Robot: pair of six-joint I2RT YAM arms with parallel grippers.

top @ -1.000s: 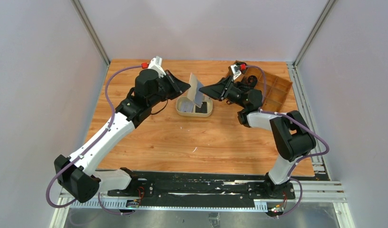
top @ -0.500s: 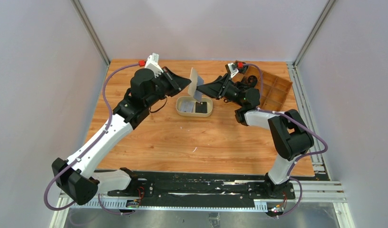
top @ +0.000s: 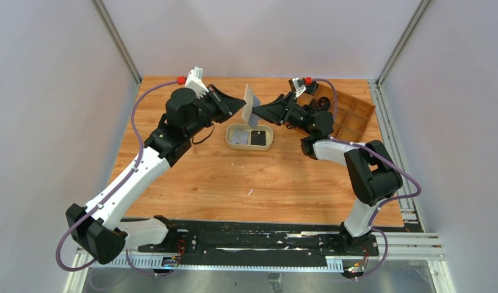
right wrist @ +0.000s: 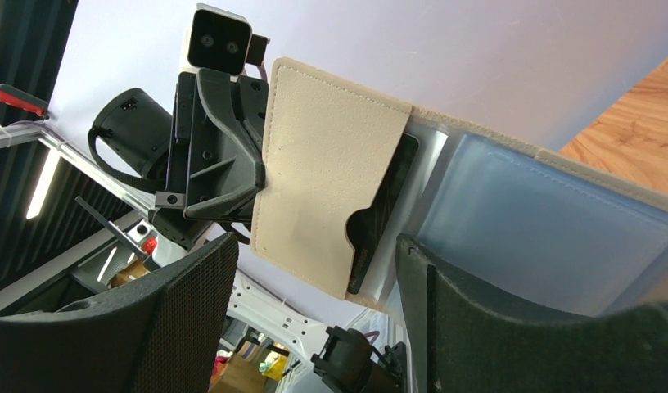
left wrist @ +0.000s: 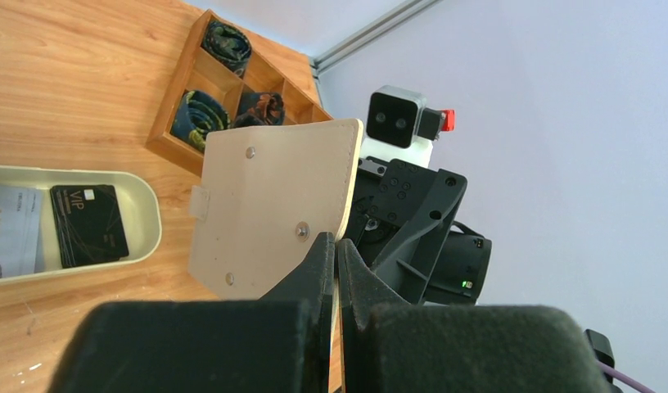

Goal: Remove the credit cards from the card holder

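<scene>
Pale grey walls box in a wooden table (top: 234, 183), and from my seat everything that matters is up at the twelve o'clock end. My left claw (left wrist: 336, 250) is pinched fully shut on the upper edge of the card holder (top: 251, 104), holding it upright in the air, clear of the table. Just toward six o'clock from it sits an oval dish (top: 227, 137), and a wooden tray (top: 350, 116) lies out at two o'clock. My right claw (top: 259, 113) hangs wide open with nothing in it, and its fingers frame the holder's inner face.

A black card (top: 257, 138) and a pale card (top: 239, 138) lie in the dish, so I judge those two done. A dark card (right wrist: 388, 205) sits tucked behind the beige pocket, its edge showing at the thumb notch. That one is left. I cannot tell whether the bluish pane beside it hides another card.
</scene>
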